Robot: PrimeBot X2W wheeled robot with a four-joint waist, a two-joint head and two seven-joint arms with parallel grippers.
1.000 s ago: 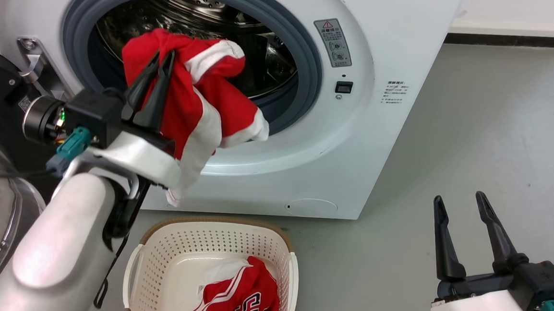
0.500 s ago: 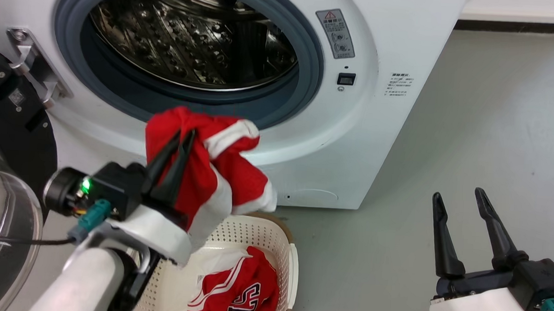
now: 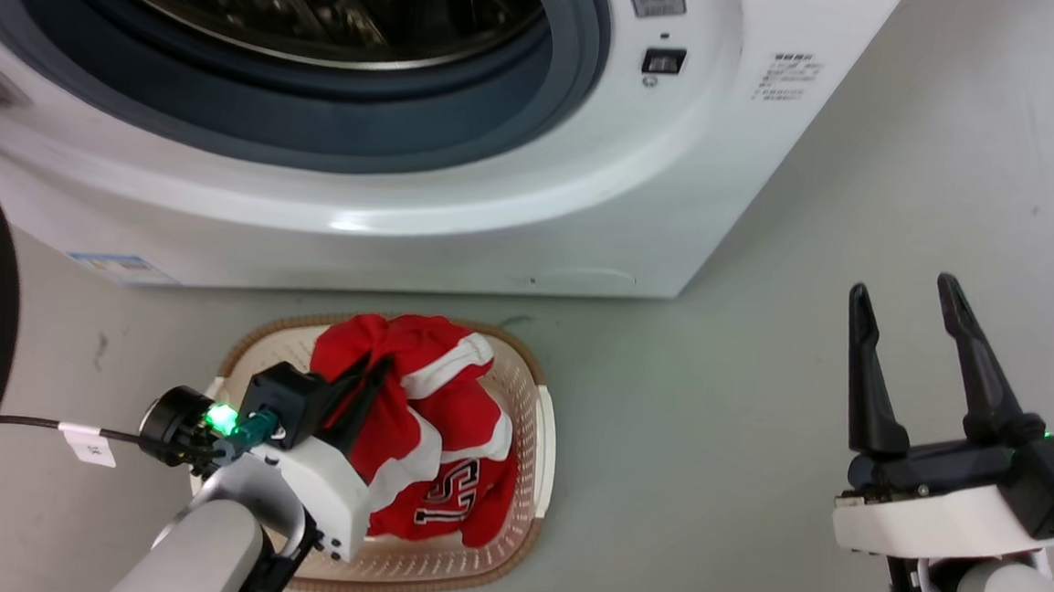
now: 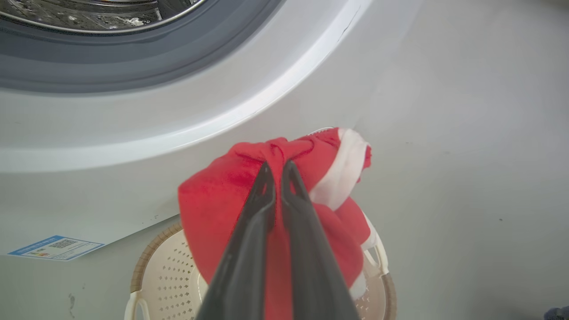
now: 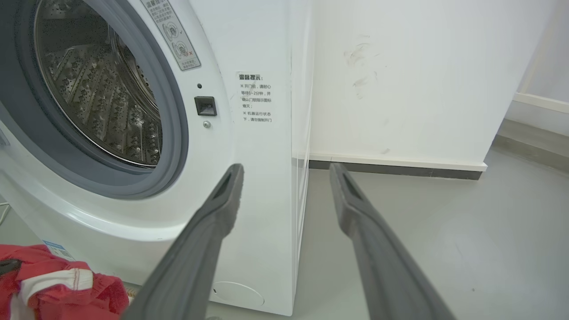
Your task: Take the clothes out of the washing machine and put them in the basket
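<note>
The left gripper (image 3: 374, 366) has come down from the washing machine (image 3: 496, 203), and its fingers pinch the red clothing (image 3: 436, 364) tight, which hangs below them into the basket (image 3: 545, 425). The drum (image 5: 102, 98) looks empty, so letting go should finish the job. The right gripper (image 3: 907, 296) is wide open and holds nothing.

left end effector (image 3: 378, 362): clamped on clothes (image 3: 423, 345) | right end effector (image 3: 901, 284): fingers apart

— What's in front of the right gripper (image 5: 286, 166)?
— Its jaws stand wide apart, and past them is the washing machine (image 5: 262, 200). The steel drum (image 5: 102, 102) shows inside the grey gasket (image 5: 173, 133), with grey floor (image 5: 444, 213) on the right.
— And the lower left corner?
— Red clothes (image 5: 49, 269) with white trim, bunched near the washer's base.
</note>
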